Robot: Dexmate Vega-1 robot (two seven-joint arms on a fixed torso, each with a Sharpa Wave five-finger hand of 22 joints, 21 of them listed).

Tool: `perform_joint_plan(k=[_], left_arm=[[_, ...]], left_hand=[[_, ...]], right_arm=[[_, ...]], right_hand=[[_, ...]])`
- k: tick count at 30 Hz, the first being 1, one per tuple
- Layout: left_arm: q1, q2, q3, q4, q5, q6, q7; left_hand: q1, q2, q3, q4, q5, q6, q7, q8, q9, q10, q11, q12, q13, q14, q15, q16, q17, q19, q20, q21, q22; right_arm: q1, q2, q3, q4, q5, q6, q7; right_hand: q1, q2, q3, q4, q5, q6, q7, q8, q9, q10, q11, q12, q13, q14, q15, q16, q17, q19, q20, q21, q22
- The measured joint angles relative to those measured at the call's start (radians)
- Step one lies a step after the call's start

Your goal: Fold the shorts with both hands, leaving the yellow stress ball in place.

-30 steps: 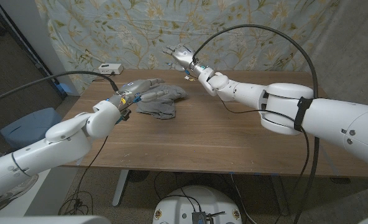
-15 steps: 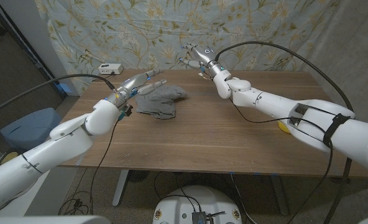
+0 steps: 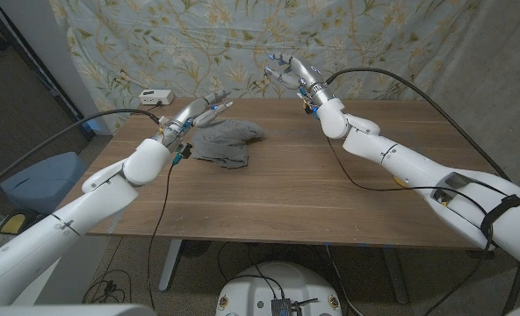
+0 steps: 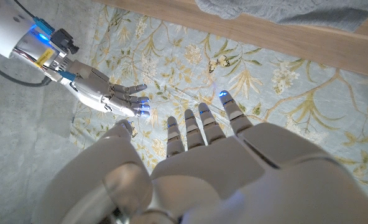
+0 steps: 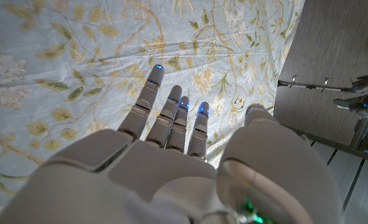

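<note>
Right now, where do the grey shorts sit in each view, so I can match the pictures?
Head view: the shorts lie bunched on the table, just beyond the left hand.
Left wrist view: a grey edge of the shorts at the table's edge.
Right wrist view: I can't find them.
Shared landmark: the floral backdrop cloth.

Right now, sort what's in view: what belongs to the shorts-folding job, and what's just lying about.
Job:
grey shorts, bunched on the table
left hand, open
right hand, open
yellow stress ball, barely visible behind the right arm

Lying about:
white box
blue bin
</note>
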Motion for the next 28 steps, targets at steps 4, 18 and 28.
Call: perform_joint_plan(k=[4, 18, 28], left_arm=[[-0.018, -0.018, 0.004, 0.046, -0.046, -0.05, -0.026], [-0.076, -0.067, 0.015, 0.217, -0.23, -0.205, -0.157], [-0.115, -0.094, 0.035, 0.304, -0.301, -0.271, -0.227]], left_hand=[[-0.012, -0.001, 0.001, 0.006, 0.0, -0.005, -0.005, 0.0, -0.003, -0.007, 0.007, 0.0, 0.0, -0.014, -0.004, 0.0, -0.001, -0.009, -0.009, 0.0, 0.0], [-0.026, 0.003, -0.002, 0.017, 0.0, -0.011, 0.0, 0.0, -0.003, -0.01, 0.01, 0.0, 0.0, -0.031, -0.01, -0.006, -0.003, -0.011, -0.029, -0.006, 0.0], [-0.035, 0.012, 0.002, 0.029, 0.004, -0.011, 0.0, 0.0, -0.003, -0.01, 0.01, 0.0, 0.0, -0.031, -0.01, -0.006, -0.003, -0.011, -0.029, -0.006, 0.0]], right_arm=[[-0.057, -0.013, 0.064, -0.034, 0.077, 0.03, 0.039], [-0.283, -0.061, 0.281, -0.17, 0.357, 0.072, 0.119], [-0.437, -0.107, 0.428, -0.264, 0.49, 0.072, 0.091]], right_hand=[[0.0, 0.0, -0.001, -0.007, 0.0, 0.0, 0.011, -0.007, 0.0, 0.001, 0.016, 0.0, 0.001, -0.013, 0.013, -0.007, -0.005, -0.016, 0.009, -0.014, 0.0], [-0.046, -0.023, -0.017, -0.007, -0.008, 0.013, 0.046, -0.015, 0.0, 0.032, 0.061, 0.0, 0.002, -0.013, 0.05, -0.009, -0.014, -0.01, 0.051, -0.041, -0.005], [-0.066, -0.032, -0.028, -0.011, -0.008, 0.098, 0.105, 0.0, 0.0, 0.102, 0.102, 0.011, 0.002, 0.047, 0.089, 0.013, -0.032, 0.053, 0.08, -0.06, -0.005]])
